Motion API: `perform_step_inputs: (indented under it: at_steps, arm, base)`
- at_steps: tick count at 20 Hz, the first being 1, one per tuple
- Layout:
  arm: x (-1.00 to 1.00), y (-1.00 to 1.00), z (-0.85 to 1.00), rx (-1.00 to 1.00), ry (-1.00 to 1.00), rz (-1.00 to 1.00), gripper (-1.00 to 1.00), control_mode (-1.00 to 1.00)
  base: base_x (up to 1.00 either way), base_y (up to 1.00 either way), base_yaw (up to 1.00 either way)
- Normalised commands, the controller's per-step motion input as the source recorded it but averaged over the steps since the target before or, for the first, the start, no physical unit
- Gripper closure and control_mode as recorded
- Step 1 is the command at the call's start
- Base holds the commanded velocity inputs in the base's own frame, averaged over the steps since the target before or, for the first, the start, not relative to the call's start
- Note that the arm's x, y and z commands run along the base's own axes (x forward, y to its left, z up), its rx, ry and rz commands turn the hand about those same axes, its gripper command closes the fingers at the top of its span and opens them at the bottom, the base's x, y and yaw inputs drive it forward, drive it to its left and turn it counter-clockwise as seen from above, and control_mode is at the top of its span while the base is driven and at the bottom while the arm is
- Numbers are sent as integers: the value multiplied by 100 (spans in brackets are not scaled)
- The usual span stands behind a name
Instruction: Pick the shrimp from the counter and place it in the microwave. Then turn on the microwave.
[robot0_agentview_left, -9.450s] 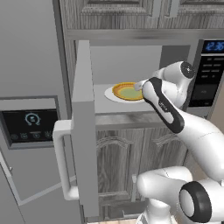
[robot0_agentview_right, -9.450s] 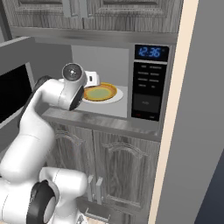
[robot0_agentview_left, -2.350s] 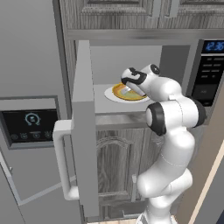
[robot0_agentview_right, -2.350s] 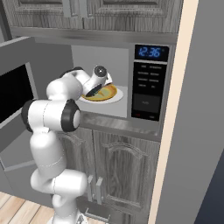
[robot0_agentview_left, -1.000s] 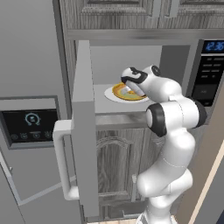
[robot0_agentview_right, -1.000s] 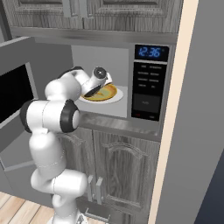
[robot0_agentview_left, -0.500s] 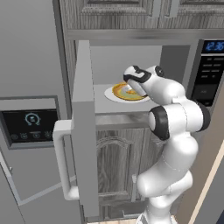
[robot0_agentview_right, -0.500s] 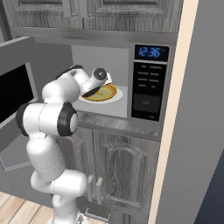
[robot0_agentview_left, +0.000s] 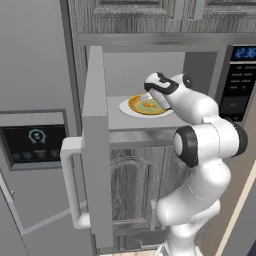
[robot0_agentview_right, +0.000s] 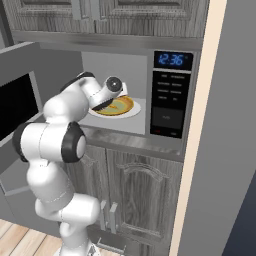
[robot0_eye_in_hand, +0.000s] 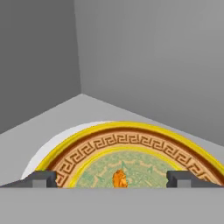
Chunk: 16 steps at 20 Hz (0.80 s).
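Observation:
The microwave stands with its door swung wide to the left. Inside, a yellow-rimmed bowl rests on the white turntable. The tiny orange shrimp lies in the bowl's green centre. My gripper is open, hovering just above the bowl's near side with nothing between its fingers. The black keypad and blue display sit right of the cavity.
The open door with its pale bar handle juts out on my left. A grey panel with a black dial screen is left of it. Wooden cabinet doors are below, and a pale wall edge is at right.
The hand has drawn back a little toward the microwave's opening, away from the bowl, with the elbow shifting right. The jaws stay open and the shrimp stays in the bowl.

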Motion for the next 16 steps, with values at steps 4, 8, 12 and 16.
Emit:
perform_step_inputs:
  at_steps: [4, 8, 12, 16]
  arm:
    - [-22, 0, 26, 8, 2, -3, -100, -100]
    - [-20, 0, 21, 7, 9, -1, -100, -100]
    - [-18, 0, 21, 9, 17, 0, -100, -100]
    - [-26, 0, 18, 9, 10, 0, -100, -100]
  base:
    - [0, 0, 0]
    - [0, 0, 0]
    - [0, 0, 0]
    - [0, 0, 0]
